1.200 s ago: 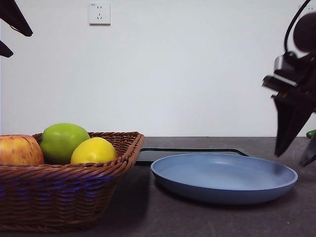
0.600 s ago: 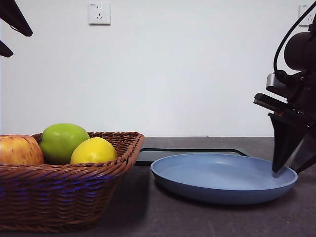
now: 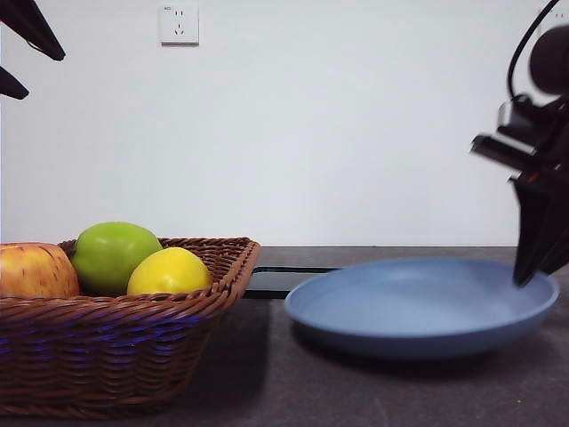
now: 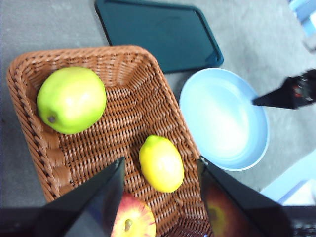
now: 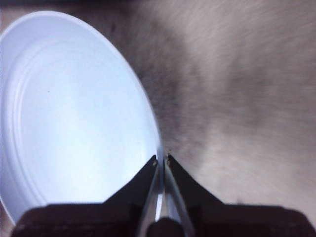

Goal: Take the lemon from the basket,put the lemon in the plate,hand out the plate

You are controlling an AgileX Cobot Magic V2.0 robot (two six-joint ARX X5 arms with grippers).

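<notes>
The yellow lemon [image 3: 169, 271] lies in the brown wicker basket [image 3: 116, 347] at the left, next to a green apple. In the left wrist view the lemon [image 4: 161, 163] rests on the basket's floor [image 4: 123, 113]. My left gripper [image 4: 160, 159] hangs open high above the basket, over the lemon; it shows as black tips [image 3: 22, 53] at the top left. The blue-grey plate [image 3: 418, 307] is empty and tilted, its right side raised. My right gripper [image 3: 533, 267] is shut on the plate's right rim [image 5: 161, 160]. The plate [image 4: 222, 118] also shows in the left wrist view.
A green apple [image 3: 111, 253] and a red-yellow apple [image 3: 31, 269] share the basket. A flat black tray [image 3: 276, 280] lies behind the plate and the basket. A wall socket [image 3: 179, 24] is on the white wall.
My right gripper came down to the plate's right rim, shut on it and rose. The plate's right side has lifted and the plate has shifted slightly right.
</notes>
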